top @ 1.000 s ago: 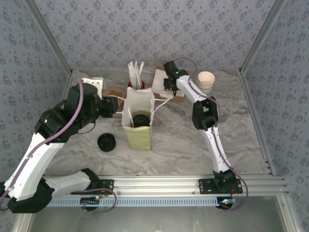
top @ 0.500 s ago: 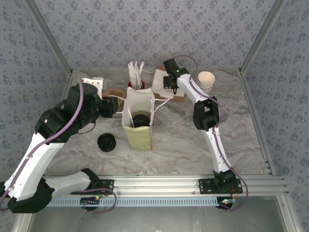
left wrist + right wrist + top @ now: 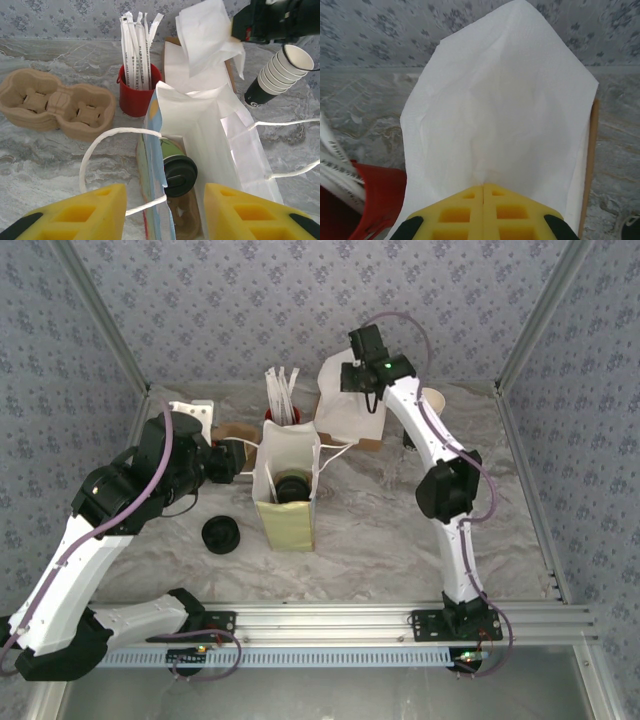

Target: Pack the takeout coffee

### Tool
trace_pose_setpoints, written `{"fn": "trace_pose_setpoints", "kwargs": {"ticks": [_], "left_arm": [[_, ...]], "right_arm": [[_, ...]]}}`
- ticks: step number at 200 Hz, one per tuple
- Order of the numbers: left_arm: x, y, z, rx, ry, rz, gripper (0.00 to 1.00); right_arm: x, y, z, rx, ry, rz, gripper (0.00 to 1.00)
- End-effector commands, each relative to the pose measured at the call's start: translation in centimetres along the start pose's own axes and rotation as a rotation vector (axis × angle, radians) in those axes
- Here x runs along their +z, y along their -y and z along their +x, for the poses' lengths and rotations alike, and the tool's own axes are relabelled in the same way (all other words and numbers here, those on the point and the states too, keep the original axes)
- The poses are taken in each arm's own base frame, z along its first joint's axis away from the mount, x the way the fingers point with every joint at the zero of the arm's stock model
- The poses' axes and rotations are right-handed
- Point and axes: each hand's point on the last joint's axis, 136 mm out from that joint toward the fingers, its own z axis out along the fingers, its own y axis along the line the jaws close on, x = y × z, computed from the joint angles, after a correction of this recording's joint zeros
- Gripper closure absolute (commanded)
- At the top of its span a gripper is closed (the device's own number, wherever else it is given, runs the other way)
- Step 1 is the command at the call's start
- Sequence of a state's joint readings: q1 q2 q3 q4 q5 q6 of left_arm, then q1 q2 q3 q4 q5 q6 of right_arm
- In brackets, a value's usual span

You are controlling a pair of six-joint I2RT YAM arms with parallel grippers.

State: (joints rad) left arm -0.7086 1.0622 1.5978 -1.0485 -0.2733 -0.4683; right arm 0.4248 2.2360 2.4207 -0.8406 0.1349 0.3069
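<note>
Bottom of frame: aluminium rail [image 3: 330, 618], then marbled grey table [image 3: 380, 540]. Left gripper [image 3: 162, 192] parted in the air left of paper bag [image 3: 220, 150], centre; takeout coffee [image 3: 175, 167] lidded inside. Upper centre: right gripper [image 3: 483, 189] pinched tight on white napkin [image 3: 495, 110]. Beyond, blue-grey floral wallpaper [image 3: 250, 300].

Each arm [image 3: 458, 552] has white links [image 3: 70, 560], black joints [image 3: 445, 490], a purple cable [image 3: 169, 445] and yellow gripper fingers [image 3: 85, 212] with square recesses.

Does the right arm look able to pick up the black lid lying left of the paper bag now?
Probably not: the right gripper is shut on a white napkin at the far side, and the paper bag stands between it and the black lid.
</note>
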Motion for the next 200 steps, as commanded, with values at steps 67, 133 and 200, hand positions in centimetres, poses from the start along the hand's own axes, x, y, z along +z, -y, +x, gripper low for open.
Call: {"fn": "trace_pose_setpoints", "kwargs": {"ticks": [67,133,200], "left_arm": [[-0.3,0.5,-0.3,0.031,0.014,0.034,0.54],[-0.7,2.6,-1.5,0.061,0.045,0.141,0.50],[-2.5,4.1,-2.6,0.070,0.086,0.236,0.47]], "right_arm": [[-20.5,-6.5,-4.8,-0.106,0.221,-0.294,1.00],[-30.2,-11.2,-0.2,-0.148,0.195,-0.573,1.00],[-32.2,-13.4,5.1,-0.124,0.062,-0.705,1.00]]}}
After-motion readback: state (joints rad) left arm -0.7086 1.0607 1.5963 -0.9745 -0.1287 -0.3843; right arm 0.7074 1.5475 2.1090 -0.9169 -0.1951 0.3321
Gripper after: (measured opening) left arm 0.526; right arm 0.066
